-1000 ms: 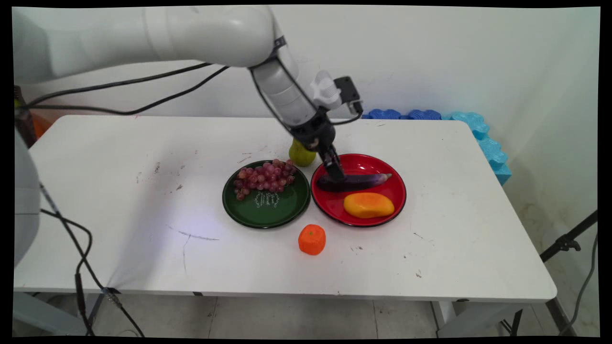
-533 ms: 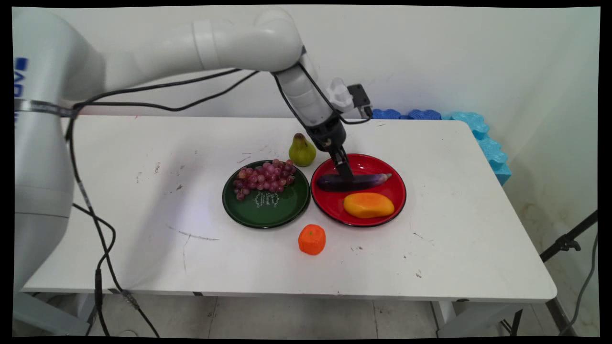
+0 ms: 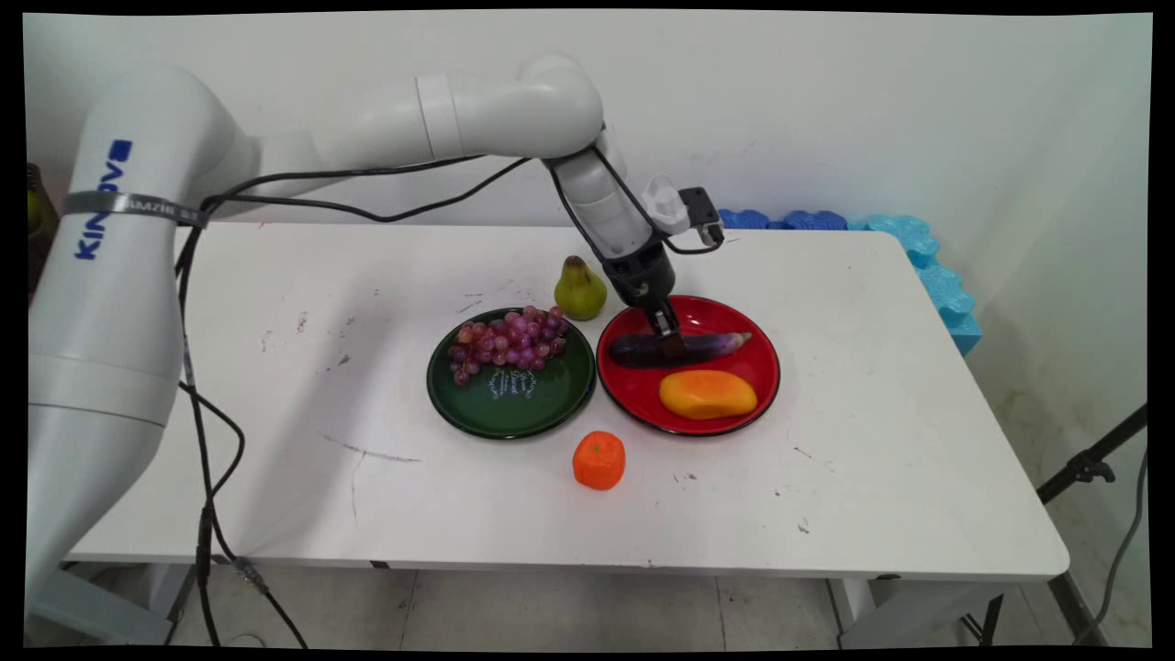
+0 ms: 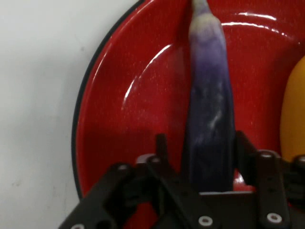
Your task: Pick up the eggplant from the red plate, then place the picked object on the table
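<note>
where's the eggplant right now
The eggplant lies across the far half of the red plate, right of centre in the main view, just behind the mango, with the gripper straddling it.

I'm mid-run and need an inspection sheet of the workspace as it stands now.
Surface: white table, scuffed.
Things: eggplant and mango on red plate; grapes on green plate; pear and orange on the table.
Clutter: nothing seen.
Tool: tool astride the eggplant, fingers either side.
Cables: black, hanging from the arm.
Surroundings: white wall, blue foam at the table's far right.
</note>
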`<state>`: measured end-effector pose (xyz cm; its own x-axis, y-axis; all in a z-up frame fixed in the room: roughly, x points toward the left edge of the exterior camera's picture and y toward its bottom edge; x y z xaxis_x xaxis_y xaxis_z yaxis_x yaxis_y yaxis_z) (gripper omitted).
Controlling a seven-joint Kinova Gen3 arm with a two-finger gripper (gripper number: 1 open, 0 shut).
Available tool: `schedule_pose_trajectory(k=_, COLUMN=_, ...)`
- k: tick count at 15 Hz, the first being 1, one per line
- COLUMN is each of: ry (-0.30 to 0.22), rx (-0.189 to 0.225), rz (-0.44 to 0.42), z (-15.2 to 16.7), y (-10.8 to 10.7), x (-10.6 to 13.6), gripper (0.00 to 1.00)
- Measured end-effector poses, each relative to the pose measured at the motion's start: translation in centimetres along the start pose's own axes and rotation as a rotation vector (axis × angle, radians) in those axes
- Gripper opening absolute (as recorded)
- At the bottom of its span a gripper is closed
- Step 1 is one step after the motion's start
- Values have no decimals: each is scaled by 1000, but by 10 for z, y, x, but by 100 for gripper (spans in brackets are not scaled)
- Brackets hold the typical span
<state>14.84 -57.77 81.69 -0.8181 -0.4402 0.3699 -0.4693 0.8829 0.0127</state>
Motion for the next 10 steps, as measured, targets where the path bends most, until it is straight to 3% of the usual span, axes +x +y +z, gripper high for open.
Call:
schedule_pose_trajectory(k=5, ry=26, rx=0, rz=18, z=-11, y=1, x=10, gripper=0)
schedule_pose_trajectory(k=10, ry=103, rx=27, rz=39, z=-80, y=25, x=22, gripper=0)
